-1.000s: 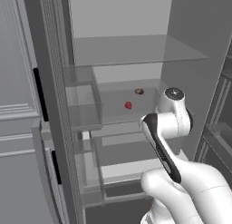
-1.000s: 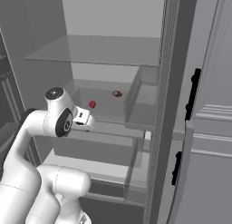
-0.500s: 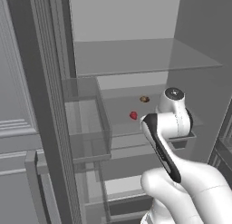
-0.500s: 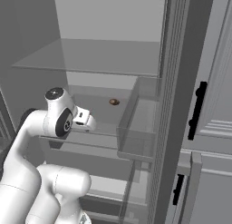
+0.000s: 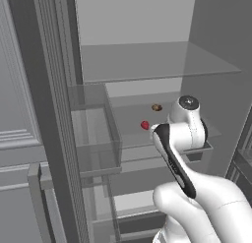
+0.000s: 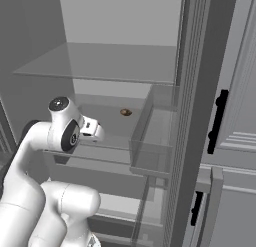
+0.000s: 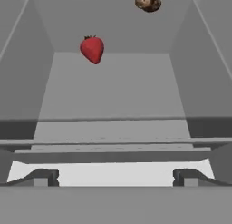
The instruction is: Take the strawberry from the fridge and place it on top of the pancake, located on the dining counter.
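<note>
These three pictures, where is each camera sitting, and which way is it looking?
Left base view: behind the arm's left, looking into the open fridge at the strawberry; the white arm rises lower right.
Right base view: behind its right, facing the same shelves; the arm rises lower left.
Hand view: on the hand, looking along the open gripper at the strawberry; its finger tips show.
Shared: all show the small brown item farther back on the strawberry's shelf.

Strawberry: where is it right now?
The strawberry lies on a fridge shelf, ahead of the open gripper and left of a small brown item.
</note>
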Available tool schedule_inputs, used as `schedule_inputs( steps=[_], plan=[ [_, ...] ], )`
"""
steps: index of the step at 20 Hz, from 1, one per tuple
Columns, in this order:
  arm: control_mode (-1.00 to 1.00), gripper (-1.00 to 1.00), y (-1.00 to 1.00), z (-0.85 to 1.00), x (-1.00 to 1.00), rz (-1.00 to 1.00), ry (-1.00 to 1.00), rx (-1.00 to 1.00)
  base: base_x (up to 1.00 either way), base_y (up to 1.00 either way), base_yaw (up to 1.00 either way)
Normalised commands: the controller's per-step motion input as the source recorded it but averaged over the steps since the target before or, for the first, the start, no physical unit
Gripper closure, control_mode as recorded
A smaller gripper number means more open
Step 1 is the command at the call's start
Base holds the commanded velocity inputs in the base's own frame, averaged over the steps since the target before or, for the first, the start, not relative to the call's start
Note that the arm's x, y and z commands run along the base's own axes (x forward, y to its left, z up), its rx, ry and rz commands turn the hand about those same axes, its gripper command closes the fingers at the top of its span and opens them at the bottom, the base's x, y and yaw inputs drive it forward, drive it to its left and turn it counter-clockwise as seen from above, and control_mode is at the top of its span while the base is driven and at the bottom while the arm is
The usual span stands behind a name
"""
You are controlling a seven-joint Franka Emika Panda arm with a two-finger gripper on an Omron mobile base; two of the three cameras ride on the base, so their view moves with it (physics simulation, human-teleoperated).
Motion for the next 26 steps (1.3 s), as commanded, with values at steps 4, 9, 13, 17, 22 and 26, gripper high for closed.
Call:
schedule_inputs(
  steps=[4,9,13,17,22,26],
  plan=[
    [-1.0,-1.0,0.33,0.0,0.64,0.15,-0.08,0.0,0.0,0.0,0.0],
    [-1.0,-1.0,0.28,0.0,0.92,0.05,0.02,0.0,0.0,0.0,0.0],
    [-1.0,-1.0,0.08,0.0,0.84,0.0,0.13,0.0,0.0,0.0,0.0],
    [-1.0,-1.0,-0.03,-0.2,0.56,0.0,0.0,0.0,0.0,0.0,0.0],
    [-1.0,-1.0,-0.1,-0.01,0.42,0.0,0.05,0.0,0.0,0.0,0.0],
    [-1.0,-1.0,0.0,-0.21,0.39,-0.01,0.09,0.0,0.0,0.0,0.0]
  ],
)
